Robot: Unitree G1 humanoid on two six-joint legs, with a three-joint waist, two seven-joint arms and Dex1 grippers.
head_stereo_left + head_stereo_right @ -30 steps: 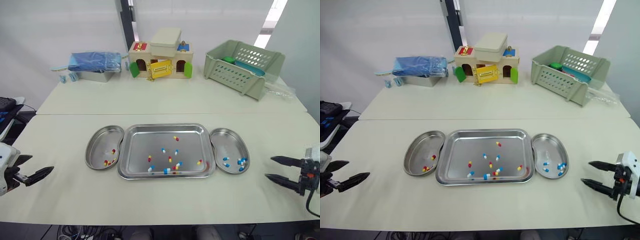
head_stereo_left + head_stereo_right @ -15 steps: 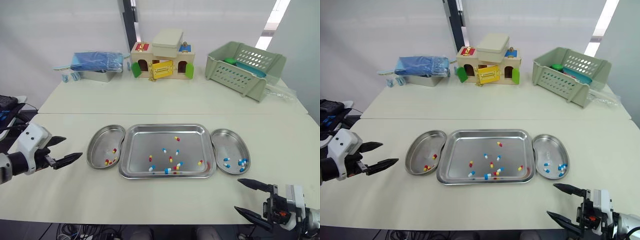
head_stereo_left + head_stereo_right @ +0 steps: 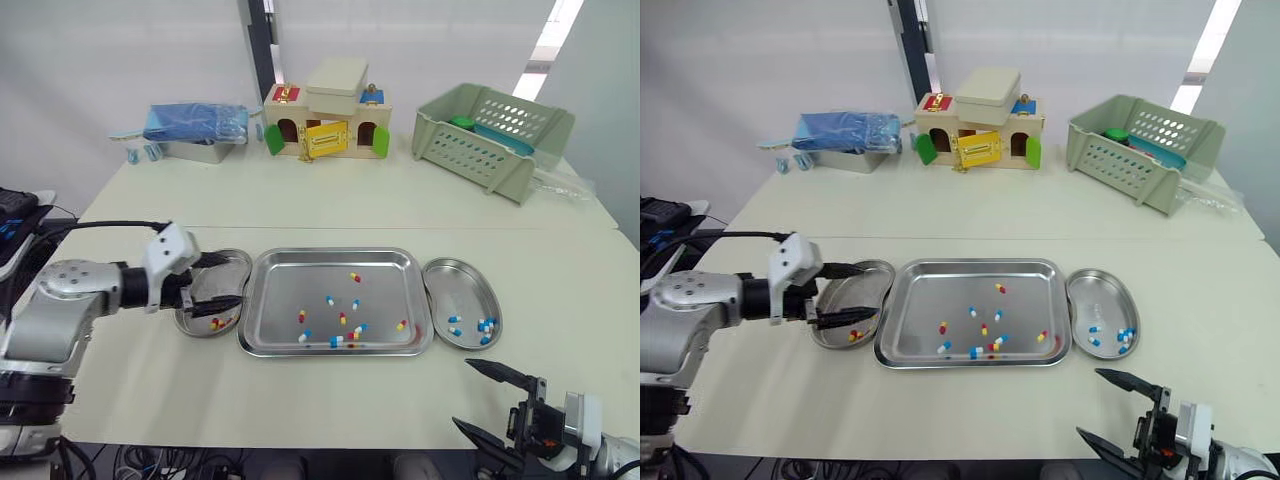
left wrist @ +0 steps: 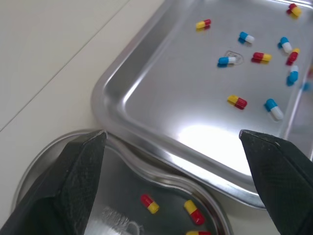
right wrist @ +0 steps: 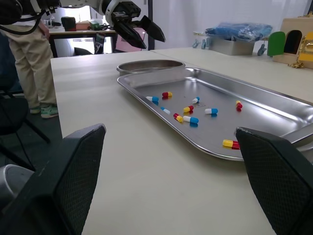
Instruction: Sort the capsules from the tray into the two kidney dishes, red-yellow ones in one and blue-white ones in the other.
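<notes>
The steel tray [image 3: 335, 254] sits mid-table with several loose capsules, among them a red-yellow one [image 3: 352, 277] and a blue-white one [image 3: 327, 299]. The left kidney dish [image 3: 200, 327] holds red-yellow capsules [image 3: 216, 323]. The right kidney dish [image 3: 462, 270] holds blue-white capsules [image 3: 484, 324]. My left gripper [image 3: 232, 281] hovers open over the left dish, close to the tray's edge, holding nothing. In the left wrist view its fingers [image 4: 73, 186] frame the tray corner [image 4: 146, 98] and two red-yellow capsules [image 4: 149, 204]. My right gripper [image 3: 462, 393] is open and empty near the table's front edge, short of the right dish.
A wooden toy house [image 3: 325, 120], a green basket [image 3: 490, 135] and a blue packet on a metal box [image 3: 195, 125] line the far side. A seam [image 3: 400, 228] crosses the table behind the tray. A person's legs [image 5: 29, 58] stand beyond the table's left end.
My left gripper has swung right from off the table's left side to over the left dish. My right gripper moved from the right edge toward the front edge.
</notes>
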